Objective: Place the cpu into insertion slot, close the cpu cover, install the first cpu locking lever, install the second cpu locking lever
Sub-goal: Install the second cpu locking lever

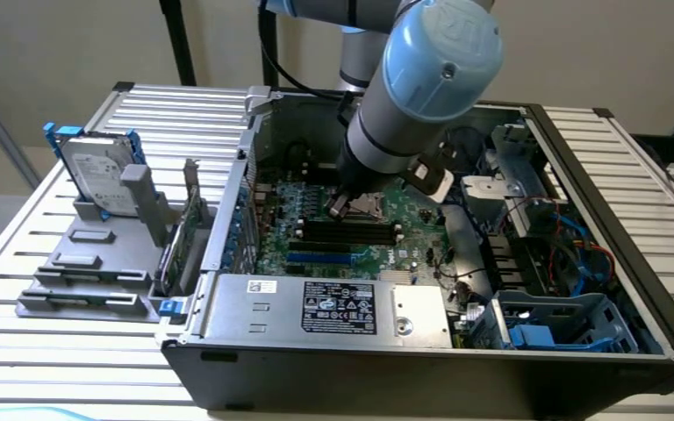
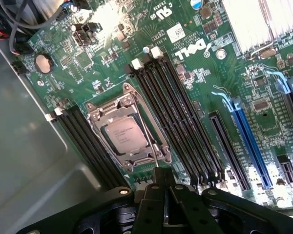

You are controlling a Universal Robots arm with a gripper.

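Wrist view: the cpu (image 2: 123, 134) lies seated in the insertion slot (image 2: 128, 128) on the green board (image 2: 195, 63), its silvery face showing through the window of the cpu cover (image 2: 103, 111), which is folded down flat over it. The placing and cover-closing steps therefore appear done. A thin metal lever (image 2: 147, 139) runs along one side of the socket towards the gripper (image 2: 163, 187), whose jaws are closed together just above the lever's end; whether they pinch it cannot be told. Whether either lever is already latched cannot be made out, so the locking stage is judged to be in hand, not finished. Long black memory slots (image 2: 178, 122) flank the socket on both sides. Exterior view: the arm (image 1: 413, 96) reaches down into the open computer case (image 1: 349, 351), its tip at the socket (image 1: 358, 207) near the board's centre.
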